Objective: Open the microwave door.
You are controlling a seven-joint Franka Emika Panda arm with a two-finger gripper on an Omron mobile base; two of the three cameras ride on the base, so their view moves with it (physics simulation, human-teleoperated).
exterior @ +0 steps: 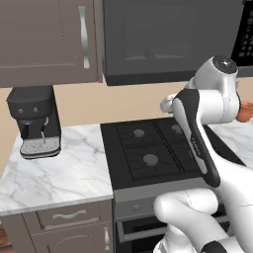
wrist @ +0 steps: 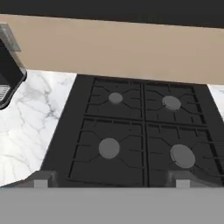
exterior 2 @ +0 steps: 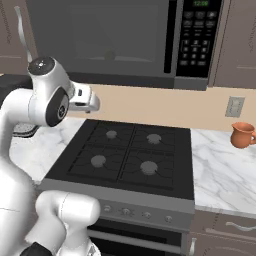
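Observation:
The microwave point(exterior: 173, 42) is a dark grey box mounted above the stove, and its underside forms the dark band point(wrist: 112, 8) along the top of the hand view. The microwave door point(exterior: 158, 34) point(exterior 2: 100, 37), with its tinted window, is closed flush. A black button panel point(exterior 2: 197, 37) sits at its right edge. My gripper point(wrist: 111, 183) hangs below the microwave and over the stove, facing down at the burners. Its two fingertips point(wrist: 41, 181) stand wide apart with nothing between them, so it is open. The white hand point(exterior 2: 87, 102) point(exterior: 168, 104) touches nothing.
A black four-burner stove top point(exterior 2: 125, 150) lies below, with the oven door point(exterior 2: 135, 240) under it. A black coffee machine point(exterior: 34, 121) stands on the marble counter point(exterior: 54, 173) at left. A brown cabinet point(exterior: 49, 39) flanks the microwave. An orange mug point(exterior 2: 243, 134) sits at right.

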